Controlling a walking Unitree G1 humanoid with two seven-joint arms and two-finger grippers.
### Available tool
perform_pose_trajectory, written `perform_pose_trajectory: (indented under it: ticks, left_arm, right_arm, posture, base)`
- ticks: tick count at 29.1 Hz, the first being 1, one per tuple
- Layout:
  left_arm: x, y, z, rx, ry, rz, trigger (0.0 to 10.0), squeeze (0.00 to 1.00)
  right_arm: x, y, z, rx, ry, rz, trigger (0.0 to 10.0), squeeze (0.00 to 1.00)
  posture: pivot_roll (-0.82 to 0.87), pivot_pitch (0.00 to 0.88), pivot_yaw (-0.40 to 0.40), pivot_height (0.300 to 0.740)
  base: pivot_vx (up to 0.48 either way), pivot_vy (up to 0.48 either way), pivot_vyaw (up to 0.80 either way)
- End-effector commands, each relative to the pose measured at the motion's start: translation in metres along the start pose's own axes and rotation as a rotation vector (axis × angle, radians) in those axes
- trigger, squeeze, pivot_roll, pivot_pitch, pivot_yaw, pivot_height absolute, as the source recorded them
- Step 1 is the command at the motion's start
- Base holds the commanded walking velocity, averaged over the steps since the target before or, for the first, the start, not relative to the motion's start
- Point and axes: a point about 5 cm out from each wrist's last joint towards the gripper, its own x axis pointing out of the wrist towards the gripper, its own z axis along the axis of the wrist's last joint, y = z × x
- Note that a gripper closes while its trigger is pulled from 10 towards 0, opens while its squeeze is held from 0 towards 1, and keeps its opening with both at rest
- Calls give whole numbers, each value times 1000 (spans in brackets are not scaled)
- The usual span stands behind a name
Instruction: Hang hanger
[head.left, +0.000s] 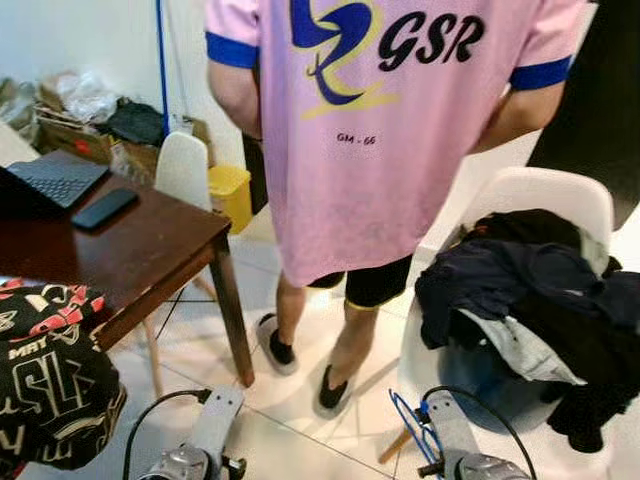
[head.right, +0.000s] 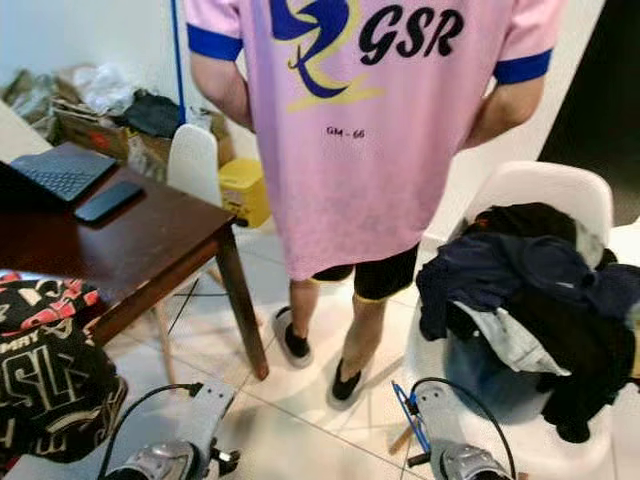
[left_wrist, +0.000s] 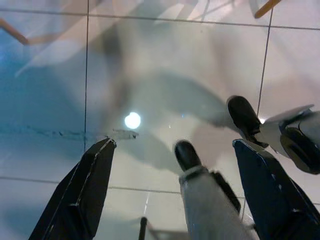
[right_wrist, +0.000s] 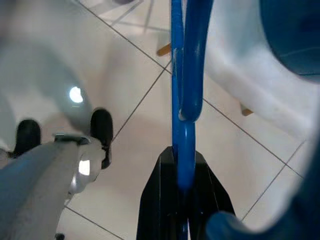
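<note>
Low at your right side, over the white tiled floor (right_wrist: 125, 165), your right end effector (right_wrist: 182, 187) is pinching the blue plastic hanger (right_wrist: 184, 75), beside the white chair piled with dark clothes (head.left: 540, 300). Your left end effector (left_wrist: 175, 170) hangs spread apart over the tiles.

Brown table (head.left: 150, 250): laptop (head.left: 55, 180), phone (head.left: 104, 208). White chair (head.left: 545, 195): dark clothes pile (head.left: 540, 300). Both stand on tile floor (head.left: 300, 420).
</note>
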Motion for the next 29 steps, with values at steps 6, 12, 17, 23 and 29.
perform_pose_trajectory:
  ticks: [6, 12, 17, 23, 29]
  left_arm:
    - [-1, 1, -6, 1, 22, 3, 10000, 0]
    - [0, 1, -6, 0, 21, 1, 10000, 0]
    - [0, 0, -6, -3, 20, -2, 10000, 0]
    - [0, 1, -6, -9, 19, -1, 10000, 0]
    - [0, 1, -7, -33, 16, -3, 10000, 0]
  right_arm:
    - [1, 7, -2, -21, 16, 31, 10000, 0]
    - [1, 7, -2, -40, 21, 37, 10000, 0]
    - [1, 7, -2, -67, 26, 40, 10000, 0]
    - [1, 8, -2, -73, 27, 42, 10000, 0]
    - [1, 8, -2, -88, 33, 46, 10000, 0]
  posture:
    - [24, 0, 0, 740]
    - [25, 0, -1, 740]
    - [24, 0, -2, 740]
    - [22, 0, -2, 740]
    - [23, 0, -3, 740]
  base:
    - [0, 0, -767]
    - [0, 0, -764]
    - [0, 0, -763]
    - [0, 0, -765]
    - [0, 0, -768]
